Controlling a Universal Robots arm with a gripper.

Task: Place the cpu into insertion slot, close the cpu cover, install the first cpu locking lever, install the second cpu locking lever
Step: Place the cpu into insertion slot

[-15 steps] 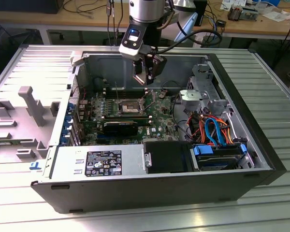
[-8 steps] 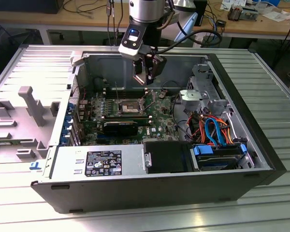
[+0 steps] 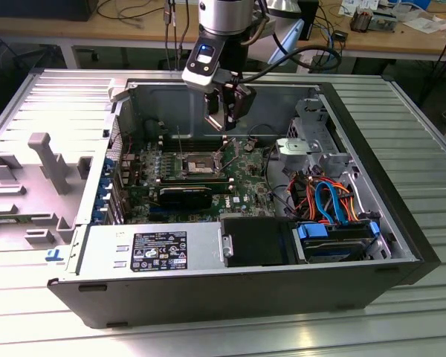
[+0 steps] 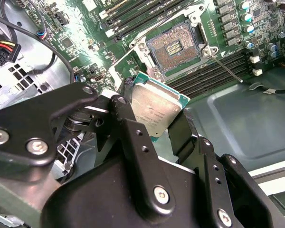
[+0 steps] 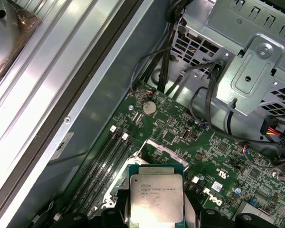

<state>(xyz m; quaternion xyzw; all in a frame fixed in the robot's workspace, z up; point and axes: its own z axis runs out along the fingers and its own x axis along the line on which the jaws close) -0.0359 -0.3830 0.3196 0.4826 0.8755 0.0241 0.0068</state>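
My gripper (image 3: 228, 121) hangs inside the open computer case, above and to the exterior view's right of the insertion slot (image 3: 201, 162). It is shut on the cpu (image 4: 156, 110), a small square chip with a silver-grey top, gripped by its edges between the black fingers (image 4: 126, 118). The same cpu (image 5: 156, 199) shows held over the green board in the first wrist view. The insertion slot (image 4: 173, 46) lies bare, its pin field exposed. The cpu cover (image 4: 125, 61) stands swung up at the slot's edge. A thin locking lever (image 4: 225, 69) sticks out raised beside the slot.
Black memory slots (image 4: 206, 71) run alongside the socket. A black fan shroud (image 3: 186, 197) sits in front of the socket, with the power supply (image 3: 156, 249) nearer still. A drive cage (image 3: 312, 141) and coloured cables (image 3: 327, 197) fill the exterior view's right. Case walls (image 3: 208, 93) surround everything.
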